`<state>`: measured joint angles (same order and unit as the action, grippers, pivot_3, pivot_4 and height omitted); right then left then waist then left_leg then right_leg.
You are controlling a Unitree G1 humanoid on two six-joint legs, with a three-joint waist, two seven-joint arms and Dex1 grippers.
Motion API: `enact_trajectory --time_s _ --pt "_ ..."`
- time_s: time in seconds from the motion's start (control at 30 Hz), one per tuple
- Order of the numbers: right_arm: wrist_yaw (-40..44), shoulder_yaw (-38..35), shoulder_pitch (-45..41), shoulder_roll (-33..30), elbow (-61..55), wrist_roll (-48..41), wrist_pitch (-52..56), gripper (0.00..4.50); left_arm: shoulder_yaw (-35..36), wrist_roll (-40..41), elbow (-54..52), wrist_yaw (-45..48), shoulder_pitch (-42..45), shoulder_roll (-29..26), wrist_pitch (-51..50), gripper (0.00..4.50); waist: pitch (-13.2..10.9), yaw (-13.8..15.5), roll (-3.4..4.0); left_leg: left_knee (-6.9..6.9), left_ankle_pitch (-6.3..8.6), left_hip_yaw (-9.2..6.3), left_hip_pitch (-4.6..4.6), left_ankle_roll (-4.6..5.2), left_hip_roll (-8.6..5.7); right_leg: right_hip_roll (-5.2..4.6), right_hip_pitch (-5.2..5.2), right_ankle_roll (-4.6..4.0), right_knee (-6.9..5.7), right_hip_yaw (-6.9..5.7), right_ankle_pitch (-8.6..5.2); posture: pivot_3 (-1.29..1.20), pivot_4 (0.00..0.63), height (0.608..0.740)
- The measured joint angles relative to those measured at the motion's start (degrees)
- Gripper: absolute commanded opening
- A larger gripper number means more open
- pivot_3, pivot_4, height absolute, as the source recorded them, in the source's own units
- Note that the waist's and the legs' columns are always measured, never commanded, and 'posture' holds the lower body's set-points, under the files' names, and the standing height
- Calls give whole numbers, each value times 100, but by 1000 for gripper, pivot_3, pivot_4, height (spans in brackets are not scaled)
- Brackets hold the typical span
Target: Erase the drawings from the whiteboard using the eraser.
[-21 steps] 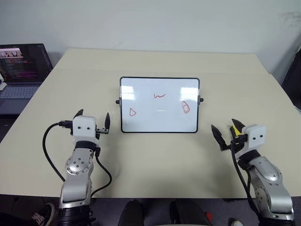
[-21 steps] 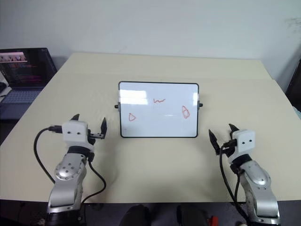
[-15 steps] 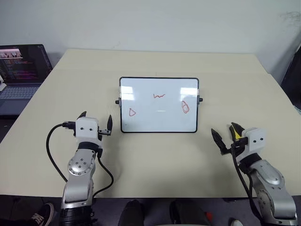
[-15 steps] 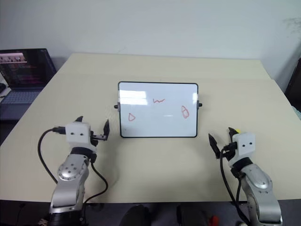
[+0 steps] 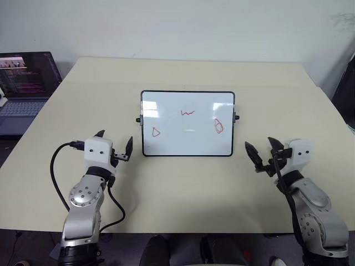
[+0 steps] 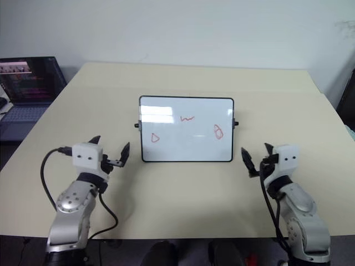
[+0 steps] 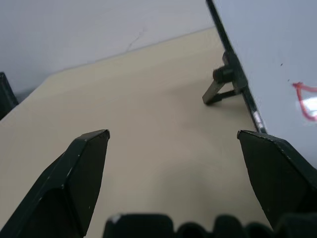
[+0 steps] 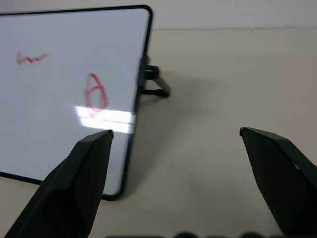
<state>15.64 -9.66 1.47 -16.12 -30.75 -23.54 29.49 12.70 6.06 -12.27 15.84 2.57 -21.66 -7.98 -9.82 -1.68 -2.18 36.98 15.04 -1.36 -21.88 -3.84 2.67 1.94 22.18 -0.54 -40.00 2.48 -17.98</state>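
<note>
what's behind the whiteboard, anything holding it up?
A thin black folding stand shows behind the whiteboard near its side knob, resting on the table. The board hides whatever else is behind it.

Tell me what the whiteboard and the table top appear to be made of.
The whiteboard: glossy white panel, probably coated metal or melamine, since it mirrors bright glare; its thin black frame looks like plastic. The table: matte beige, likely laminate, smooth and without grain.

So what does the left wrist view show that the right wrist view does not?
Left wrist: the open left gripper, part of the triangle, the left knob. Right wrist: the open right gripper, the squiggle, the oval, the right knob. Both: the whiteboard and the table.
</note>
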Motion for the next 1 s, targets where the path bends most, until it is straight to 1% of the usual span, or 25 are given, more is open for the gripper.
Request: enact_trajectory --time_s 0.17,0.3,0.37,0.53,0.6,0.83,1.0 --pt "-67 -85 -69 -202 -373 -94 127 4464 -23 809 -159 1127 517 -588 -320 4500 0 22 -1 4 0 2 -5 0 -10 -5 0 1 4 -2 0 0 150 740" --pt "-351 -516 -111 -196 -331 -243 357 4464 -281 1273 -316 1876 1017 -971 -717 4500 0 11 -1 2 0 4 -7 0 -6 -2 1 1 5 -4 0 0 150 740" --pt "-545 -724 -280 -344 -139 -258 757 4464 -495 1584 -565 2384 1192 -1289 -1050 4500 -2 -8 3 1 0 4 -5 0 -6 -2 2 1 3 3 0 0 150 740" --pt "-587 -842 -407 -658 30 -307 1371 4464 -684 2003 -956 3015 1279 -1681 -1464 4500 -10 -47 17 -3 0 5 0 0 -2 10 7 0 3 9 -2 0 150 740" --pt "-569 -842 -462 -747 96 -301 1471 4464 -734 2081 -1070 3181 1241 -1769 -1560 4500 -10 -38 17 -3 0 6 -1 0 -1 11 7 20 3 7 -14 0 150 740" --pt "-570 -841 -601 -914 392 -301 2025 4464 -1116 2045 -1113 3549 1156 -1867 -1554 4500 -11 -16 17 0 0 6 -5 1 -5 4 6 21 5 14 -14 0 150 740" --pt "-537 -781 -799 -1044 870 -143 2030 4464 -1332 1958 -1054 3774 1314 -1871 -1498 4500 -12 -15 18 -1 0 10 -6 1 -5 6 7 20 5 6 -14 0 150 740"
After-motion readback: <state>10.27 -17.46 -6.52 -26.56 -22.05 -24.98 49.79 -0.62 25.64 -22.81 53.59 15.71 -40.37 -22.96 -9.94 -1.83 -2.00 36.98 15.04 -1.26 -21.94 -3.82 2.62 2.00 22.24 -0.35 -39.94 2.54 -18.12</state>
